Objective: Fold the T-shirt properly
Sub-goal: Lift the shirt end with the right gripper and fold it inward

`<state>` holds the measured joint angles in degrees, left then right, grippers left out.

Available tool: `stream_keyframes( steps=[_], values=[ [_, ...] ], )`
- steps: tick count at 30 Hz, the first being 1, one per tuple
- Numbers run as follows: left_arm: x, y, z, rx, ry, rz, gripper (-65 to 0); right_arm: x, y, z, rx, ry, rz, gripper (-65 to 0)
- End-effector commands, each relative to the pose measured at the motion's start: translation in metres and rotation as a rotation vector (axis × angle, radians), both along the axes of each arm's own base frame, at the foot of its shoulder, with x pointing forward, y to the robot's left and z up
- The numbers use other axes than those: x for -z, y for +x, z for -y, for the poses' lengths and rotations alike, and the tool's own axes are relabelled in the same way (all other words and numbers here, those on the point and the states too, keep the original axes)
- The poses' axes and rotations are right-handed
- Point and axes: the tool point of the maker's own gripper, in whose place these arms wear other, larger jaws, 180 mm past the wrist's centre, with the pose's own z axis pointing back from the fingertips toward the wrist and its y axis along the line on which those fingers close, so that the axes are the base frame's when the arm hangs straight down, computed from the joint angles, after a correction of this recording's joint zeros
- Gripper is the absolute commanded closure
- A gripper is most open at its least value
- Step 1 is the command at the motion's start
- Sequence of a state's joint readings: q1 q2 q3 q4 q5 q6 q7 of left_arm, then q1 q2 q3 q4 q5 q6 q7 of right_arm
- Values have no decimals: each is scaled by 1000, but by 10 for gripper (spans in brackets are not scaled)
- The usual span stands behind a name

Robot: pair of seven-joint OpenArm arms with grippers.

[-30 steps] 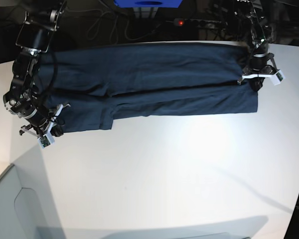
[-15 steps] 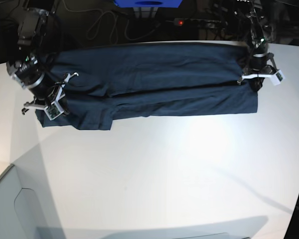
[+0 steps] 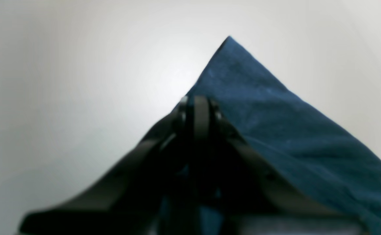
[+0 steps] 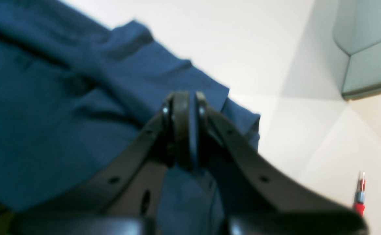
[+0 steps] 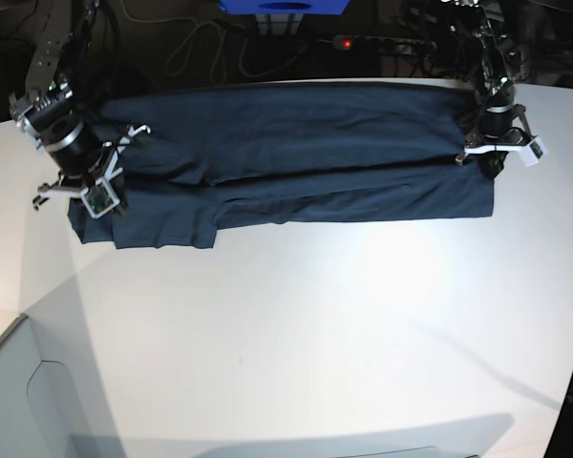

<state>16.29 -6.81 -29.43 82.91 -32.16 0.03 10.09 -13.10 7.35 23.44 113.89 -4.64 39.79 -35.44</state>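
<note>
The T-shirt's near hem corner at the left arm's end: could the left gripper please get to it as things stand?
Probably yes. The left gripper sits right beside that corner of the T-shirt, with bare white table around it and nothing between them.

Base view high over table [image 5: 296, 324] — wrist views close, sharing T-shirt [image 5: 296, 157].

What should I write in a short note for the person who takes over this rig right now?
Left hand: shut on the T-shirt at its end corner.
Right hand: jaws a slit apart over the other end; a grip cannot be told.
T-shirt: a long band across the far side of the white table, one lengthwise fold in.
Left: the crosswise folds.
</note>
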Motion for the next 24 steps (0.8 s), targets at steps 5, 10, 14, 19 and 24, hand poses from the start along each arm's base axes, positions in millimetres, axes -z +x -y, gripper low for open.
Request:
stream_keyframes(
  steps=[5, 10, 14, 19, 24],
  values=[
    [-13, 7, -5, 1, 25, 40, 0, 9, 49, 19, 62, 16, -42, -235],
    [-13, 9, -5, 0, 23, 43, 0, 51, 90, 25, 103, 136, -164, -292],
    [-14, 11, -4, 1, 23, 48, 0, 73, 111, 28, 124, 212, -240, -292],
    [-15, 12, -4, 1, 24, 51, 0, 86, 122, 26, 127, 297, -237, -292],
    [-14, 10, -4, 1, 24, 45, 0, 85, 122, 40, 137, 293, -214, -292]
  ],
)
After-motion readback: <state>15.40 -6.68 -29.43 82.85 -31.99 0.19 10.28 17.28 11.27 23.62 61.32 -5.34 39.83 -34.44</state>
